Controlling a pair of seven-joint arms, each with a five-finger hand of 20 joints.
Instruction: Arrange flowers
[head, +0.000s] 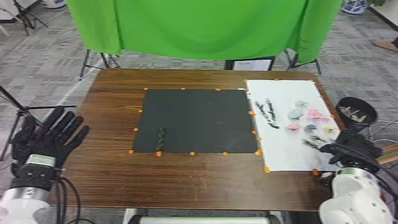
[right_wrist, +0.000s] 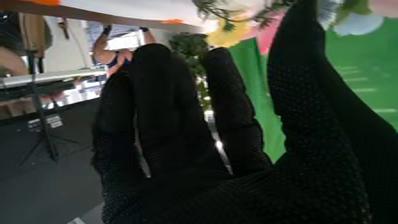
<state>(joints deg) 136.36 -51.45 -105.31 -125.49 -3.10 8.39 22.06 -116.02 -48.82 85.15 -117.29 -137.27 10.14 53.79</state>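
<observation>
In the head view, my left hand (head: 51, 134) is open at the left table edge, and my right hand (head: 357, 149) is at the right edge, beside the white sheet (head: 286, 161). Pink flowers (head: 314, 114), a blue flower (head: 296, 114) and a yellow flower (head: 330, 129) lie on that sheet, with dark twigs (head: 271, 115) to their left. A dark green stem (head: 161, 140) rests on the black mat (head: 197, 117). Just beyond my right hand is a black container (head: 357, 111). In the right wrist view, my right hand (right_wrist: 191, 165) has straight fingers; a yellow flower (right_wrist: 230, 34) shows past them.
The brown wooden table (head: 187, 185) carries small orange markers around the mat and sheet. A green cloth (head: 204, 27) hangs behind its far edge. Beyond the right table edge, near my right hand, is a light brown object (head: 388, 157).
</observation>
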